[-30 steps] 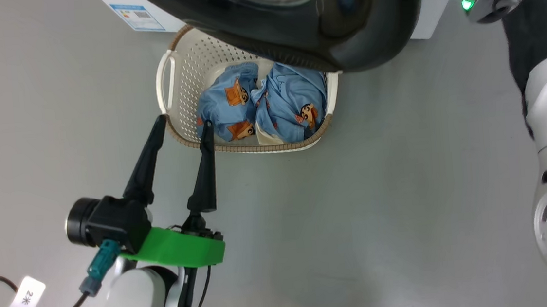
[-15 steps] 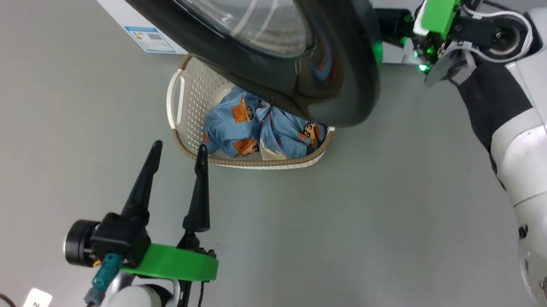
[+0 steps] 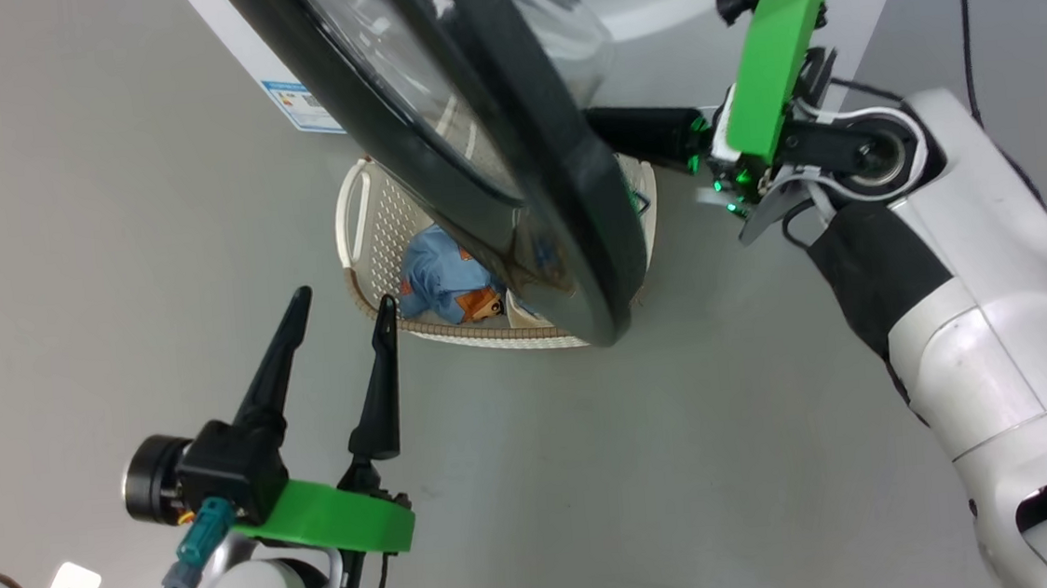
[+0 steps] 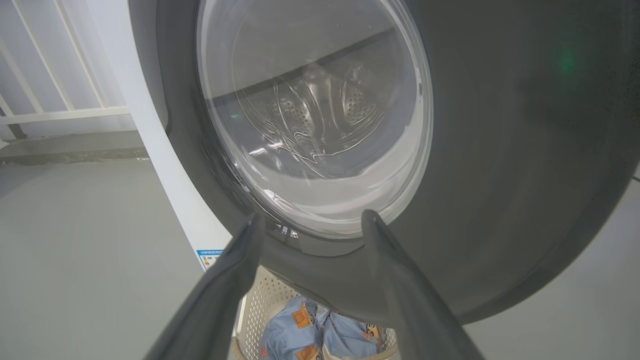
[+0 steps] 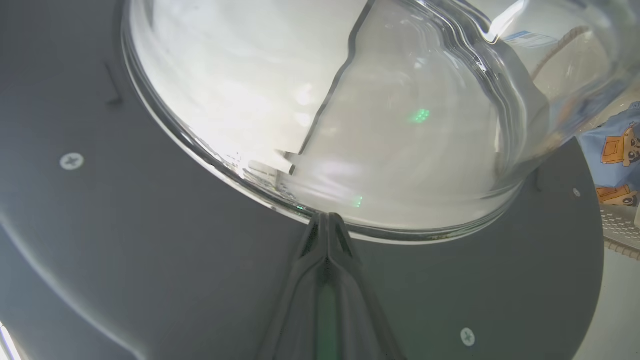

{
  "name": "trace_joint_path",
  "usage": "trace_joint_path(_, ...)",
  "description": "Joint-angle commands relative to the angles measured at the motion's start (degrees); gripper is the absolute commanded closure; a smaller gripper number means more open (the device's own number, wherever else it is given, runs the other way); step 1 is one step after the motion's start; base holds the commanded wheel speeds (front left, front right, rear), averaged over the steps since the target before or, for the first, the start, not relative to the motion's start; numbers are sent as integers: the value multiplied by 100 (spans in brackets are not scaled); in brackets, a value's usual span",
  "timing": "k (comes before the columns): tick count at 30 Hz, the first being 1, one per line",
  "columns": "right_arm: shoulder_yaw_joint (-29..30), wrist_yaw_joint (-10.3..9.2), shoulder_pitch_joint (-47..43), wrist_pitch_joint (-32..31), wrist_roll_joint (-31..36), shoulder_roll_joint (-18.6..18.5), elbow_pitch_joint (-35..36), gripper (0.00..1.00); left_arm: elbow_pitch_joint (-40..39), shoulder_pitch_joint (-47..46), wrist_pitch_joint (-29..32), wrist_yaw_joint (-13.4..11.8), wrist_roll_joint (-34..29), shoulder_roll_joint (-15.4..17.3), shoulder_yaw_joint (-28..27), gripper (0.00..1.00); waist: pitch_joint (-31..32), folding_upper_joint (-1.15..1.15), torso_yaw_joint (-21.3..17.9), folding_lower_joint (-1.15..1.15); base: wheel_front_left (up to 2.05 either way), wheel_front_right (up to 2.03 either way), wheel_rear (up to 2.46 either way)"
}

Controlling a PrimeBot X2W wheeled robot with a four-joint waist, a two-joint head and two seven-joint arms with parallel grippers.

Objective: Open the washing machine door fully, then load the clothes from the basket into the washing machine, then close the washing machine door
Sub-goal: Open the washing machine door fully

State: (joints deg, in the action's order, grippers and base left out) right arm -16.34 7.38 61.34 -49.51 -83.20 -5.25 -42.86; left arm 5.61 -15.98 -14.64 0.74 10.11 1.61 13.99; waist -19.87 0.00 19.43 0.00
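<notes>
Standing ajar and nearly edge-on in the head view, the washing machine door (image 3: 563, 207) runs from twelve o'clock down to the centre. Its glossy black rim faces the camera and its clear glass bowl bulges toward two o'clock. The washing machine (image 3: 642, 14) shows as a white body at twelve to one o'clock, with its blue energy sticker (image 3: 303, 104) at eleven o'clock.

The basket (image 3: 388, 239) sits on the grey floor (image 3: 103, 177) under the door's lower edge, just left of centre. The door hides much of it. The clothes (image 3: 443, 277) lie inside it, a light blue bundle with orange patches.

The left gripper (image 3: 343, 297) is at seven o'clock with its two dark fingers spread apart and empty. Their tips are near the basket's nearest corner without touching it. In the left wrist view the fingers (image 4: 225, 285) frame the door's glass, through which the perforated drum (image 4: 320, 110) appears.

The right gripper (image 5: 327, 220) reaches in from three o'clock behind the door. In the right wrist view its fingers are pressed together with nothing between them. Their joined tip sits at the seam where the glass bowl meets the dark inner face, and I cannot tell whether it touches.
</notes>
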Motion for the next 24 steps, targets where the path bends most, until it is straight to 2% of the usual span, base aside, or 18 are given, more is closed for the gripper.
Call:
trace_joint_path(1, -212, 11, -109, 58, -129, 237, 201, 100, -117, 42, -36, 24, -78, 127, -210, 0, 12, 0, 5, 0, 0, 0, 0)
trace_joint_path(16, -1372, 11, -191, 559, -883, 237, 230, 100, -116, 73, -36, 32, -57, 127, -225, 0, 66, 0, 35, 0, 0, 0, 0)
trace_joint_path(24, -1708, 11, -115, 769, -1169, 237, 119, 100, -114, 83, -36, 35, -50, 127, -224, 0, 83, 0, 31, 0, 0, 0, 0)
